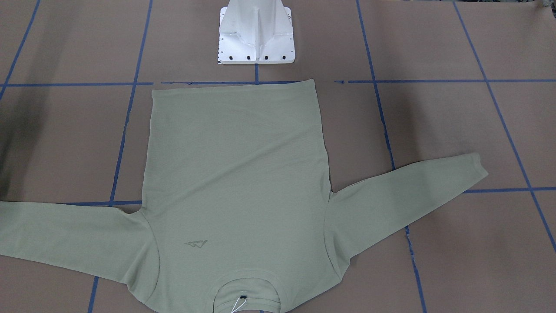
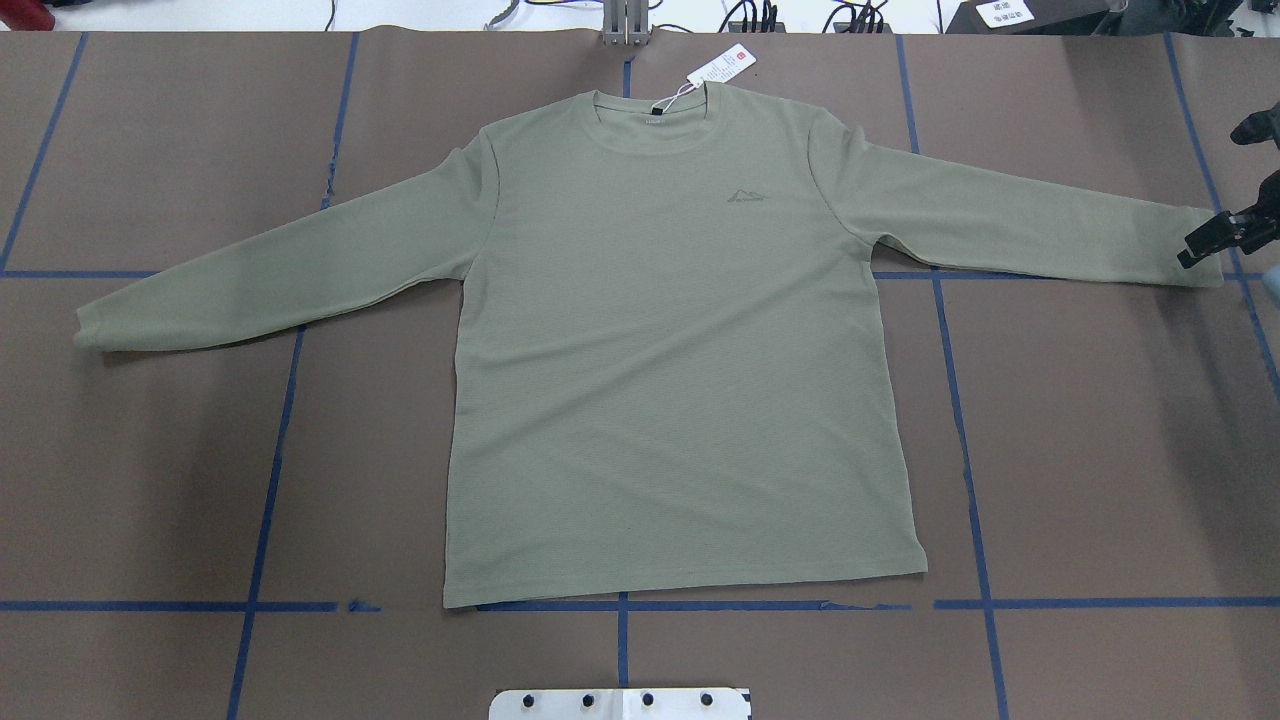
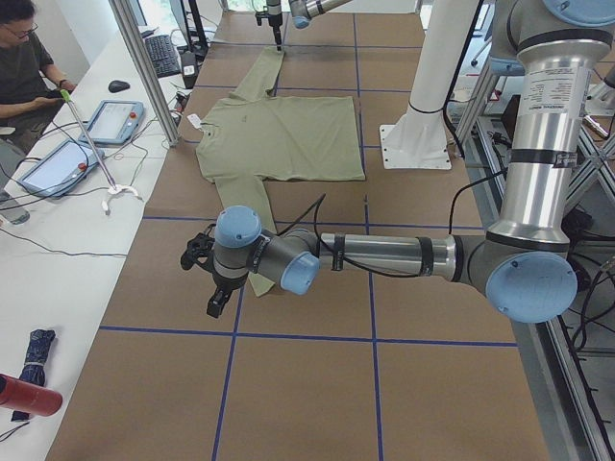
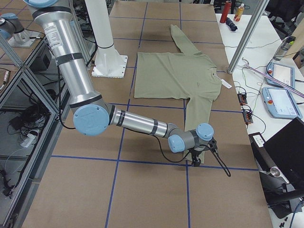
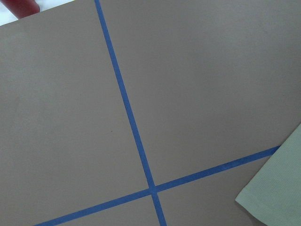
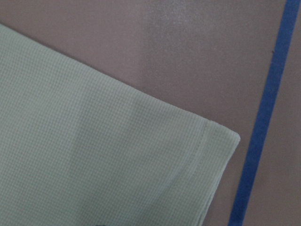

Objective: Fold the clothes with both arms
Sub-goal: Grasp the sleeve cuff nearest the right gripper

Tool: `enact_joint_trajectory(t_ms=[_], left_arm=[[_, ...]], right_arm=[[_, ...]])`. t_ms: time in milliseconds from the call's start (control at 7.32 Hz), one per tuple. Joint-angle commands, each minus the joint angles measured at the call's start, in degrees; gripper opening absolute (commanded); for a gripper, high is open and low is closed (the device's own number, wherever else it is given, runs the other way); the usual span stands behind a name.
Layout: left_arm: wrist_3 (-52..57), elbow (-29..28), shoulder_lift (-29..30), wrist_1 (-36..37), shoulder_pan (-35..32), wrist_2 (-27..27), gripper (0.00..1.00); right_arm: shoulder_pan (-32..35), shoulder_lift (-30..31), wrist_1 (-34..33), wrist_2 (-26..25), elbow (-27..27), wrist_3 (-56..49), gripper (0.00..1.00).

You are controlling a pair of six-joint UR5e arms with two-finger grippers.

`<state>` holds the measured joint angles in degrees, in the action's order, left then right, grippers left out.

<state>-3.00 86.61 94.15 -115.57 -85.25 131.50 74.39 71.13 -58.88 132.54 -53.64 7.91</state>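
The pale sage-green long-sleeved shirt (image 2: pixel 680 340) lies flat and face up on the brown table, collar and white hang tag (image 2: pixel 722 66) at the far side, both sleeves spread out. My right gripper (image 2: pixel 1200 248) hangs over the right sleeve's cuff (image 6: pixel 207 155); only black parts of it show, and it is open. My left gripper (image 3: pixel 204 283) shows only in the exterior left view, just beyond the left cuff (image 5: pixel 277 188); it is open. Neither arm shows in the front-facing view.
The white pedestal base (image 1: pixel 256 39) stands just behind the shirt's hem. Blue tape lines (image 2: pixel 270 470) grid the table. An operator (image 3: pixel 24 58) sits at a side desk with tablets (image 3: pixel 113 120) behind an aluminium post (image 3: pixel 144 67).
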Motion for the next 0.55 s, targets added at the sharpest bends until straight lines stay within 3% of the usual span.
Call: enact_joint_trajectory(t_ms=[0,137,273,410], left_arm=[[0.01,0.23,0.07,0.0,0.0,0.07,1.0],[0.01,0.23,0.07,0.0,0.0,0.07,1.0],[0.01,0.14,0.07,0.0,0.0,0.07,1.0],[0.01,0.23,0.07,0.0,0.0,0.07,1.0]], right_arm=[[-0.04,0.32,-0.01,0.0,0.38,0.0,0.94],[-0.04,0.5,-0.01,0.0,0.47,0.0,0.93],[-0.12,0.5,-0.01,0.0,0.47,0.0,0.82],[-0.12,0.5,-0.01,0.0,0.47,0.0,0.59]])
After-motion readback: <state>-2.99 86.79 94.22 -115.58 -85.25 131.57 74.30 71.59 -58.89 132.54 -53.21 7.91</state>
